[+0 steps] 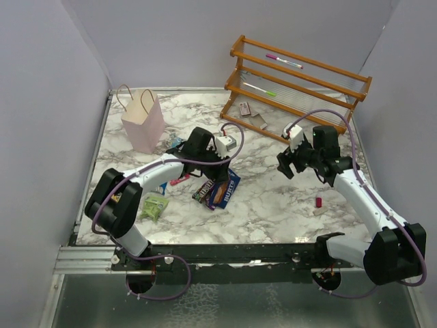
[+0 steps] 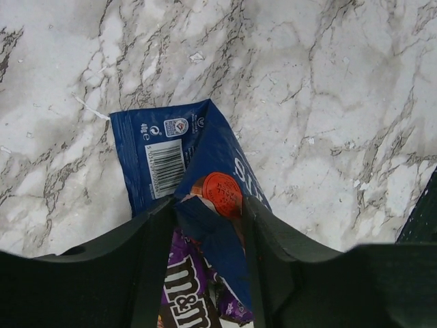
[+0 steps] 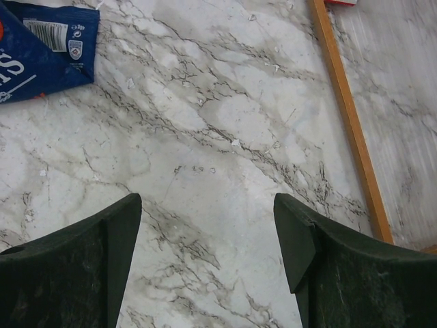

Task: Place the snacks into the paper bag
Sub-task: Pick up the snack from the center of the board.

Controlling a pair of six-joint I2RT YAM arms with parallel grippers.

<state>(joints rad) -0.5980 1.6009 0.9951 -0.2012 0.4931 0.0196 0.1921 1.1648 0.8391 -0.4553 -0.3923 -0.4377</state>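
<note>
The pale pink paper bag point(image 1: 143, 121) stands upright at the back left. My left gripper point(image 1: 207, 166) point(image 2: 208, 225) is closing on a folded edge of the big blue cookie bag point(image 1: 225, 188) point(image 2: 171, 154). A dark brown m&m's packet point(image 1: 203, 190) point(image 2: 184, 294) also lies between its fingers. A red wrapper point(image 1: 179, 180), a blue-white wrapper point(image 1: 162, 188) and a green wrapper point(image 1: 154, 205) lie by the left arm. My right gripper point(image 1: 289, 164) point(image 3: 208, 239) is open and empty over bare marble. A corner of the blue bag point(image 3: 41, 48) shows in the right wrist view.
The orange slatted rack point(image 1: 300, 82) stands at the back right with pink and green markers on it; its rail point(image 3: 348, 116) shows in the right wrist view. A tiny red stub point(image 1: 318, 201) lies at the right. Grey walls close in three sides.
</note>
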